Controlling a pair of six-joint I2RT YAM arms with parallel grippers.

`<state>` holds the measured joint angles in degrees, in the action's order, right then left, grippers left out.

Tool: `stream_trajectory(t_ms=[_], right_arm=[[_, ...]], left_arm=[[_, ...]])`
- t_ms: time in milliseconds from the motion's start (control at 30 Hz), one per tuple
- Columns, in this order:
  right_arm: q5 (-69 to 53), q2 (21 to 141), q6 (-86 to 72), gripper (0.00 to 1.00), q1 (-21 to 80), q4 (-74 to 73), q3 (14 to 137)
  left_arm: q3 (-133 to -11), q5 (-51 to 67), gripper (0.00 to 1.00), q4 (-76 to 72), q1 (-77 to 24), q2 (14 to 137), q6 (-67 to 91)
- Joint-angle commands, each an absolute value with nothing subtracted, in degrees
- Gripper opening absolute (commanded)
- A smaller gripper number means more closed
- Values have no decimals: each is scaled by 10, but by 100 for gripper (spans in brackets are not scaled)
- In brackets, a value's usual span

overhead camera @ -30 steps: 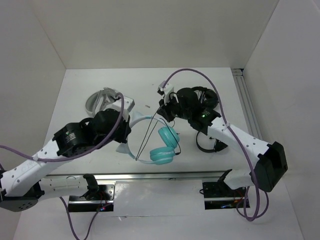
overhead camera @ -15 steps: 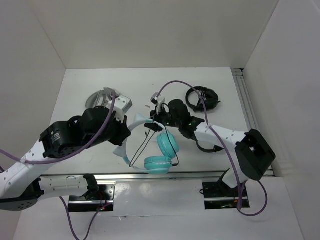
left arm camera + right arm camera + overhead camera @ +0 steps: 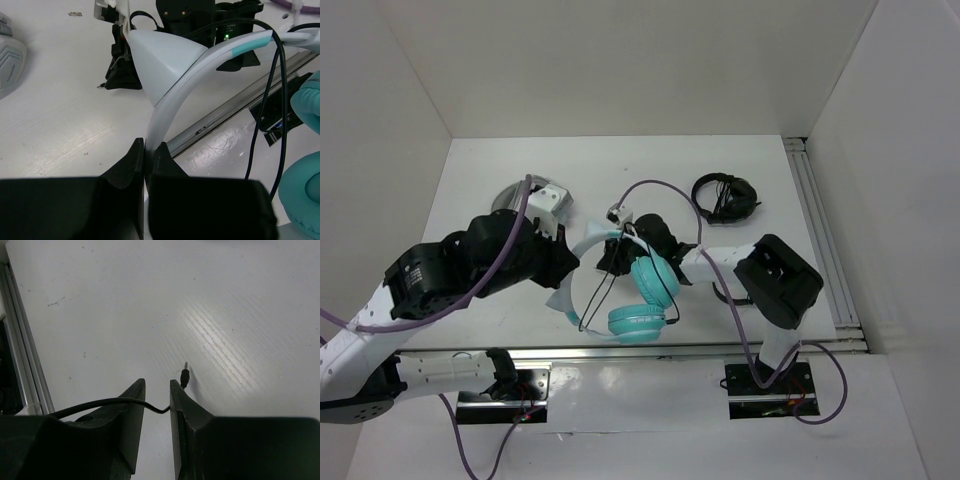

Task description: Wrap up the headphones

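Headphones [image 3: 636,322]: hung over the near middle of the tabletop [image 3: 620,165], teal cups toward the near edge, pale headband [image 3: 170,95] arching up and to the left. Looked light, springy-stiff in the band and soft at the padded cups; judged easy to lift, but apt to swing about a single grip. Carried a thin black cable [image 3: 260,125], limp and slick, likely to slip from a loose pinch and to catch on the band's ear-like point [image 3: 160,60]. Best steadied by the band and wound by taking the cable close to its plug [image 3: 184,376].

Gripped on the middle of the band by the left tool [image 3: 148,145], jaws closed tight against it. Met from the right by the right tool [image 3: 156,385], jaws only narrowly apart, with the cable crossing into the gap and seemingly not pinched; plug just beyond the tips, over bare tabletop.

Crowded on the right of the cups by the right arm itself, with its purple lead [image 3: 660,185] looping above: a possible snag for the winding.

Farther back on the left, grey-white folded headphones [image 3: 525,195]; far right, black headphones [image 3: 725,195]. Both well apart, judged no obstacle.
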<state>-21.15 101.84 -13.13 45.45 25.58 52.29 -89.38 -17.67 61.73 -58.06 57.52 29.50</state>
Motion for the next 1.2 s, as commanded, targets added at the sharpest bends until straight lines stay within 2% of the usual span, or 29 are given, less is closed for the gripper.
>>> stream_trajectory(t_ms=[0,367,733,900,1100,1167], right_arm=[[-197,1035,-145,34,468,317,555],[-173,1089,-184,34,479,398,529],[-89,1078,-213,35,479,467,514],[-89,1084,-230,36,479,516,507],[-89,1121,-236,20,484,536,508],[-84,1127,-247,7,484,556,508]], left_arm=[[-921,-168,0,567,-583,561,331],[-927,-171,0,556,-583,548,362],[-875,-155,0,539,-583,526,374],[-869,-143,0,521,-583,526,379],[-874,-138,0,516,-583,526,385],[-875,-131,0,511,-583,526,390]])
